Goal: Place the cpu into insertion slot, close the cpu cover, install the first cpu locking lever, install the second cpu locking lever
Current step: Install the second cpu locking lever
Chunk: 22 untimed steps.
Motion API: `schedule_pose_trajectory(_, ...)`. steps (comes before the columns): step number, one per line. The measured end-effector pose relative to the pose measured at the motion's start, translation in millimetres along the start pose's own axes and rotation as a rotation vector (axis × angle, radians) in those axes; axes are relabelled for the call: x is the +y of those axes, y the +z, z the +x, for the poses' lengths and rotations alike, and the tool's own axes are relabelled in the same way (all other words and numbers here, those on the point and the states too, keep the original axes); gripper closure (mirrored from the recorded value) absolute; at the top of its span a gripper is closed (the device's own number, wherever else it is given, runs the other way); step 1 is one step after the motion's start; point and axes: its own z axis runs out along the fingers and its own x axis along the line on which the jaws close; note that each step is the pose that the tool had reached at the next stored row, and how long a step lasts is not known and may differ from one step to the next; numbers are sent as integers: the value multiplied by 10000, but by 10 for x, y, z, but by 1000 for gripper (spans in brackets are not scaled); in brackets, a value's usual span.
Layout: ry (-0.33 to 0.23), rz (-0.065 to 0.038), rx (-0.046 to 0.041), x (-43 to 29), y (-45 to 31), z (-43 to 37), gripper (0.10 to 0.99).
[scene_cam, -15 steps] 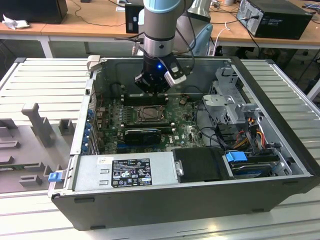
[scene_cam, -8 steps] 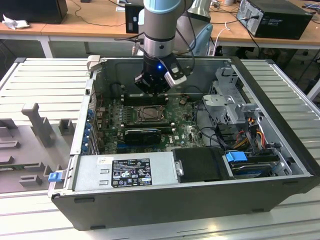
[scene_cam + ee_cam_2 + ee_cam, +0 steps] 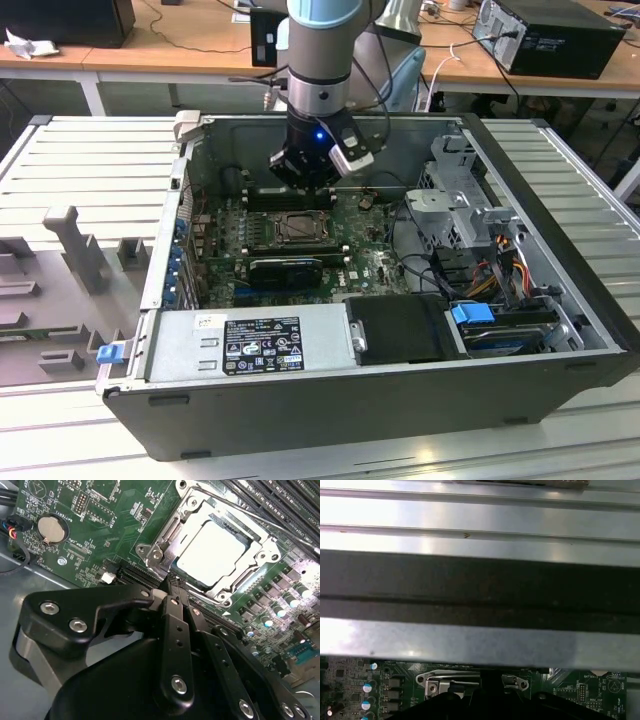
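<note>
End effector (image 3: 172, 587), fingers pinched narrow and holding nothing as far as we can see, hovers just beside the slot's (image 3: 197, 587) edge, where the cpu (image 3: 214, 551) (flat, pale, matte square) sits framed by the glossy metal cover (image 3: 260, 555) on the green board (image 3: 100, 520).

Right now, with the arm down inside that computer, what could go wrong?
The fingers hover right at the edge of the cpu cover, which lies over the cpu. A slip sideways could scrape the green motherboard. Too hard a push could stress the insertion slot beneath.
</note>
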Motion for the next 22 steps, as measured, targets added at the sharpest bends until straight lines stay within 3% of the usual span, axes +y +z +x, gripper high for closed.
schedule_pose_trajectory(6, 0, -42, -2, -6, -145, 0, 980)
schedule_pose_trajectory(22, 2, -45, -3, -118, -156, 5, 980)
